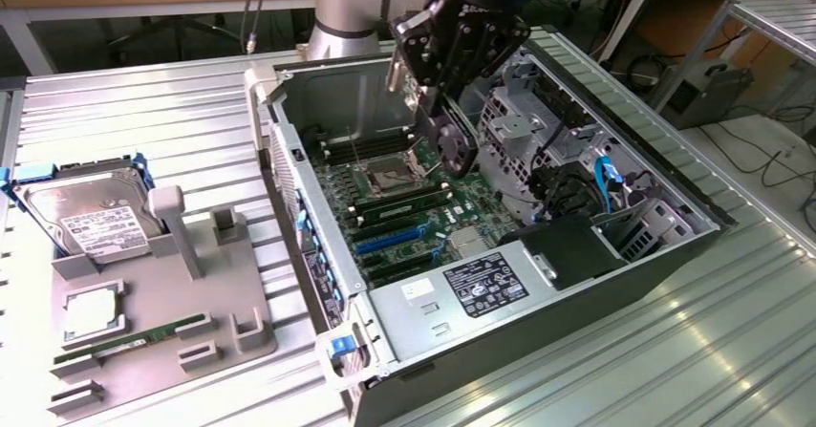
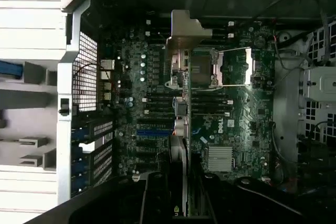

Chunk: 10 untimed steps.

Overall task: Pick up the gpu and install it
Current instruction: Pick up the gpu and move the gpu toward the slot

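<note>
"Risk, as judged from here?"

"The graphics card (image 1: 456,150) is pinched in the gripper (image 1: 437,107) and held on edge above the motherboard (image 1: 421,217) inside the case (image 1: 274,112). If it were lowered tilted or off its slot, contacts could be bent, or its silver bracket snagged on the rear wall."

"Count, from the exterior view's left?"

"One hard drive (image 1: 87,219), one CPU and one memory stick (image 1: 128,343), all seated on one tray (image 1: 166,293) — then one case, one card."
</note>
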### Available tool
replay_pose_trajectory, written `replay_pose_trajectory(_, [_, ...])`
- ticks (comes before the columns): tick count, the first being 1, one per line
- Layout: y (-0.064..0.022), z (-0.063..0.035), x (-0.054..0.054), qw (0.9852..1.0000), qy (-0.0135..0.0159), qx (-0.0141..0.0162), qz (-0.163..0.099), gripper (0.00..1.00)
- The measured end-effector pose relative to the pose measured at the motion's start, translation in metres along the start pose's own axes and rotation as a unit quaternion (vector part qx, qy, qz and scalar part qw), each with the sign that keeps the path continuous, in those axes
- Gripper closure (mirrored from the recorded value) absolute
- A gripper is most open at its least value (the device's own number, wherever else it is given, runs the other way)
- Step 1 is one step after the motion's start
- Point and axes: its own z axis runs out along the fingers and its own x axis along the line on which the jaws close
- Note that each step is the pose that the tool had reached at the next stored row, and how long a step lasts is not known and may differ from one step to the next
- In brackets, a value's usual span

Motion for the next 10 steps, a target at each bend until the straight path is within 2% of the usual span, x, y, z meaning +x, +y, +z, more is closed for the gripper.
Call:
replay_pose_trajectory(2, [0.0025, 0.0063, -0.018, 1.0000, 0.0000, 0.0005, 0.000, 0.74])
replay_pose_trajectory(3, [0.0025, 0.0086, -0.024, 1.0000, 0.0000, 0.0004, 0.000, 0.74])
replay_pose_trajectory(5, [0.0023, 0.0123, -0.029, 1.0000, 0.0000, 0.0004, 0.000, 0.74])
replay_pose_trajectory(10, [0.0023, 0.0126, -0.029, 1.0000, 0.0001, 0.0005, 0.000, 0.74])
